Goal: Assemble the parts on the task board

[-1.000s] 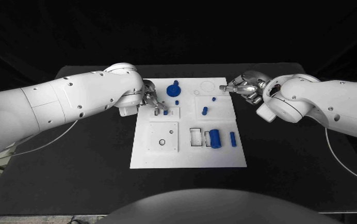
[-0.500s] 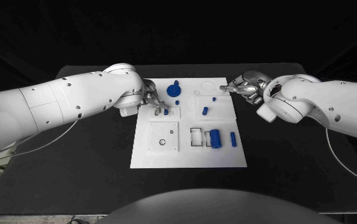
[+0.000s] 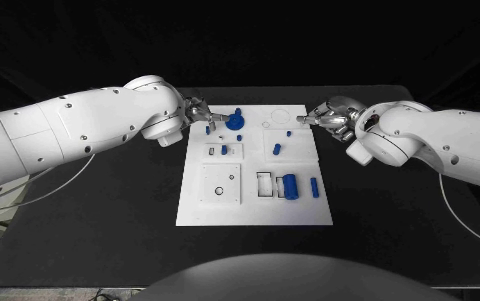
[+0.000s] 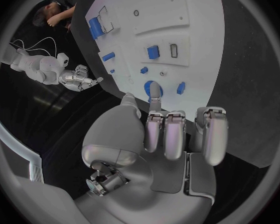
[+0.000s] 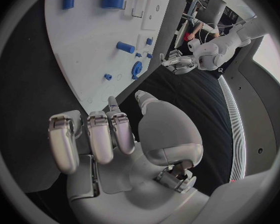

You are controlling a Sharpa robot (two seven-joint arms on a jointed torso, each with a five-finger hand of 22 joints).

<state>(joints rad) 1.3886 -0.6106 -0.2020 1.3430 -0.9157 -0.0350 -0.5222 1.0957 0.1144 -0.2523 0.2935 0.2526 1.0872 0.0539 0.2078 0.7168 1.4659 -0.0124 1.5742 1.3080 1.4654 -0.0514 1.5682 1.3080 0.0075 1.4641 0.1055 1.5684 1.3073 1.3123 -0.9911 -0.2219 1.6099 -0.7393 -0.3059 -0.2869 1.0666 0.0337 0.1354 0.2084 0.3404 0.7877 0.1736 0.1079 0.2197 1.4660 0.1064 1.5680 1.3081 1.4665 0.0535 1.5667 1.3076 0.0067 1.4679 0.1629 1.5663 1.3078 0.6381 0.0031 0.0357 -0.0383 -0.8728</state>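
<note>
Now the left hand (image 3: pixel 205 116) hovers by the round blue part (image 3: pixel 234 121) at the task board's (image 3: pixel 255 207) far edge, fingers apart, holding nothing. The right hand (image 3: pixel 322 118) waits empty beside the board. A clumsy approach could knock neighbouring small parts loose.

White task board (image 3: pixel 255 207) flat mid-table; blue parts (image 3: pixel 289 186) scattered on it, some seemingly seated.

Head overhead, wrists oblique, sharing task board (image 3: pixel 255 197).
</note>
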